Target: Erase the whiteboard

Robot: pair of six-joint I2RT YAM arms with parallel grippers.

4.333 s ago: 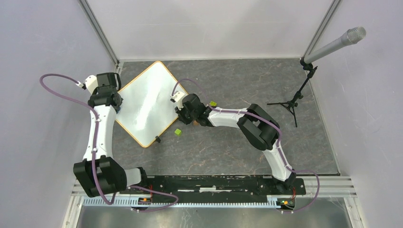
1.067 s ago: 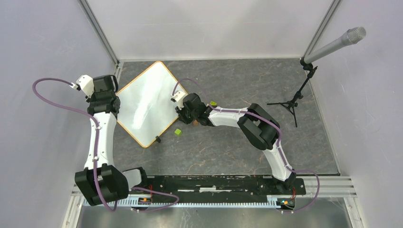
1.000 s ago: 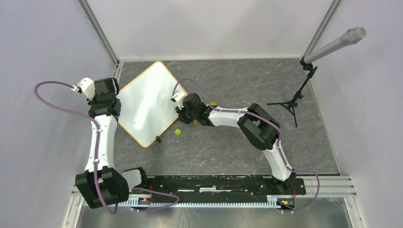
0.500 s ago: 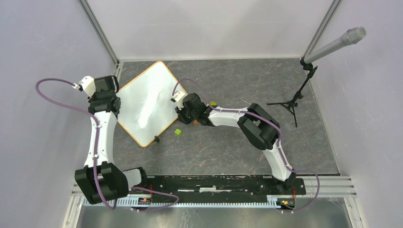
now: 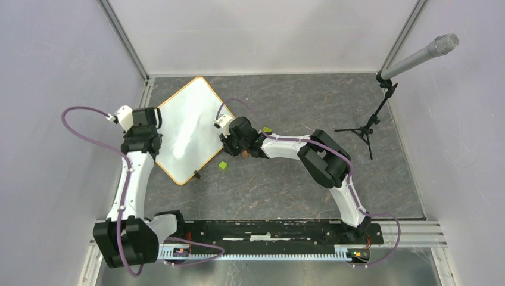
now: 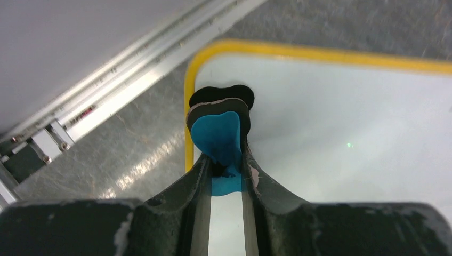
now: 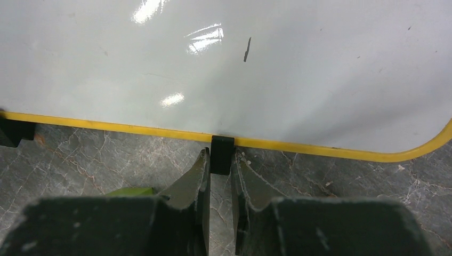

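Blue felt is seen at the tip of an eraser, whose lower part is hidden between the fingers of the left pincer. The left pincer is clenched on this eraser. Whether the felt presses on the board or sits above it cannot be told. From above, both pincers are covered by their own wrists, so their fingers are not seen there.

The whiteboard lies flat on the grey marbled tabletop, at the far left and turned corner-on to the arms. The eraser is held over the board's left corner, just inside the yellow rim.

The left arm is stretched forward along the left side, with its wrist at the board's left edge. The right arm is bent at the elbow and reaches left across the tabletop to the board's right edge.

The right pincer is clenched on a small black clip on the rim. A second dark clip is cut off at the right wrist view's left border. One short dark mark is noted on the white surface. A green block is partly hidden behind the right pincer's finger.
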